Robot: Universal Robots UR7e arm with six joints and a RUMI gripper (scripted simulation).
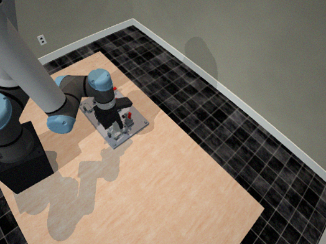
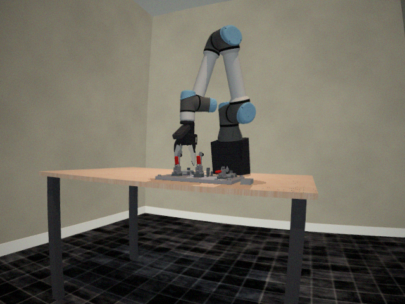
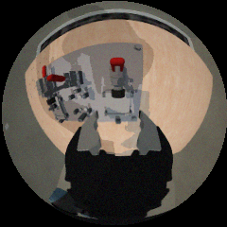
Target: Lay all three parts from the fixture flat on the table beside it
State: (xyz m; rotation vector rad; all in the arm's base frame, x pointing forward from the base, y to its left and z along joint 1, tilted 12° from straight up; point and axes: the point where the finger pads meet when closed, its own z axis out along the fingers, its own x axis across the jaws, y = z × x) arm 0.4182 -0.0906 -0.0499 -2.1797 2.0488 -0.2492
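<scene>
The fixture is a grey plate (image 1: 139,122) (image 2: 165,178) (image 3: 130,56) carrying several grey clamps and blocks. A clamp with a raised red handle (image 1: 129,115) (image 2: 176,160) (image 3: 117,61) stands at one end. A light grey rectangular outline (image 3: 118,113) lies in front of that clamp in the wrist view; whether it is a part or a seat is unclear. My gripper (image 1: 116,129) (image 2: 185,163) (image 3: 118,111) is open, pointing down low over this end, with nothing between its fingers. The three parts cannot be told surely from the grey fixture pieces.
More clamps with red handles (image 2: 199,159) (image 3: 56,78) stand toward the plate's other end, left in the wrist view. A grey block (image 2: 247,181) sits at that end in the exterior view. The arm's black base (image 1: 22,164) (image 2: 230,157) stands at the table's edge.
</scene>
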